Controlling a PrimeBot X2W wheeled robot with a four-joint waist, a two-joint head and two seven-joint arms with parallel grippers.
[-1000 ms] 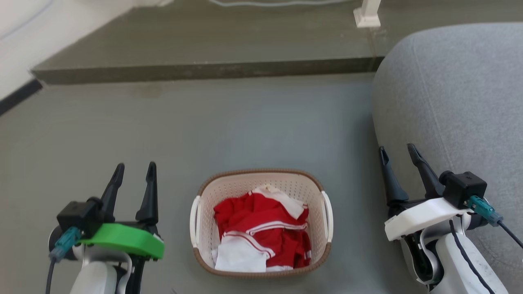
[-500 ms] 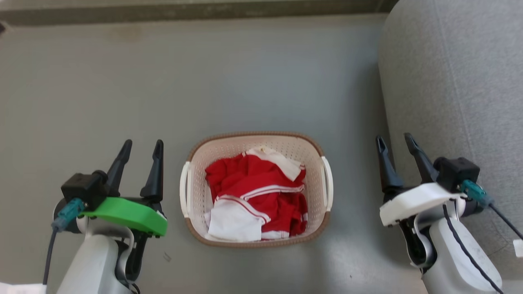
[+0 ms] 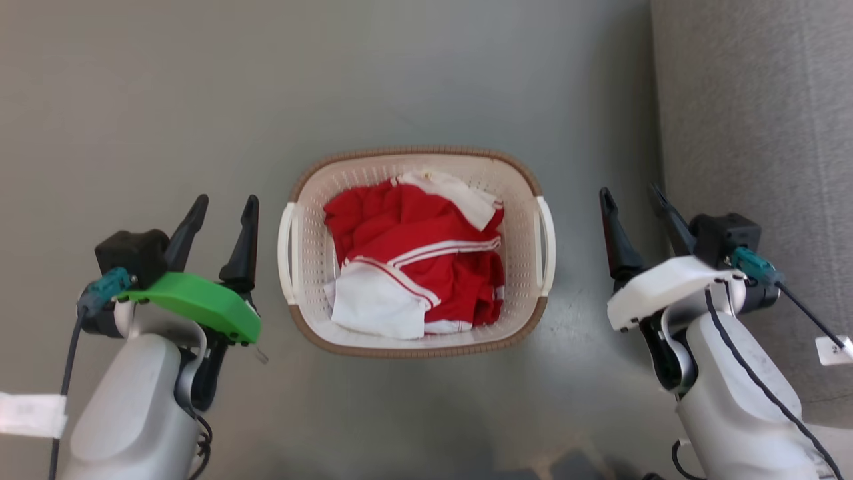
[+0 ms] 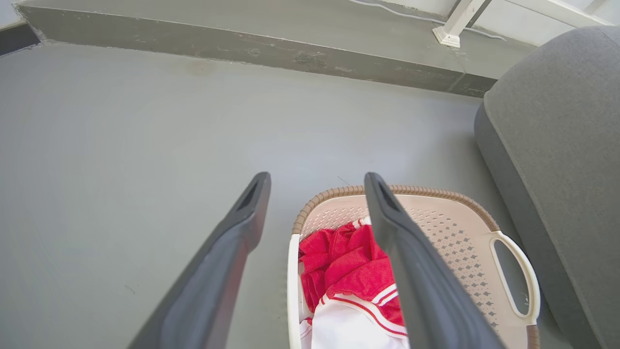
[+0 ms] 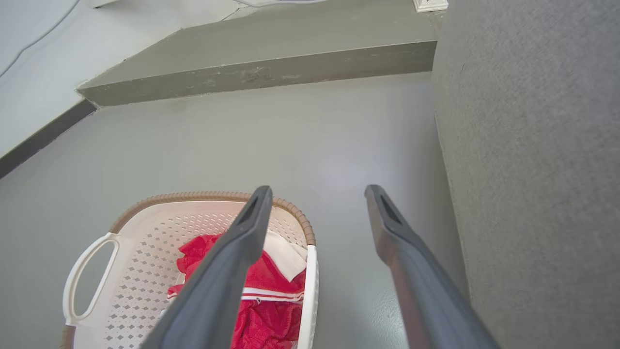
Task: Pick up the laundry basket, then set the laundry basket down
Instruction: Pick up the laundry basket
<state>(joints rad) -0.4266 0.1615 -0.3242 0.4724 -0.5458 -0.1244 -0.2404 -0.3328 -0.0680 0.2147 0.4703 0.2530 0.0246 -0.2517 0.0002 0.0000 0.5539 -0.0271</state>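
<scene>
On floor (image 3: 133, 100), laundry basket (image 3: 308, 257), left pincer (image 3: 226, 200) agape, right pincer (image 3: 630, 192) agape

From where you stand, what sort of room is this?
Likely a home living room: a grey upholstered seat beside a basket of red and white clothes on a bare floor.

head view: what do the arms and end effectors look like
Pale grey arms, each with two long tapering black fingers. The left end effector has a green plate, the right end effector a white one; each bears a black block with teal plug.
</scene>
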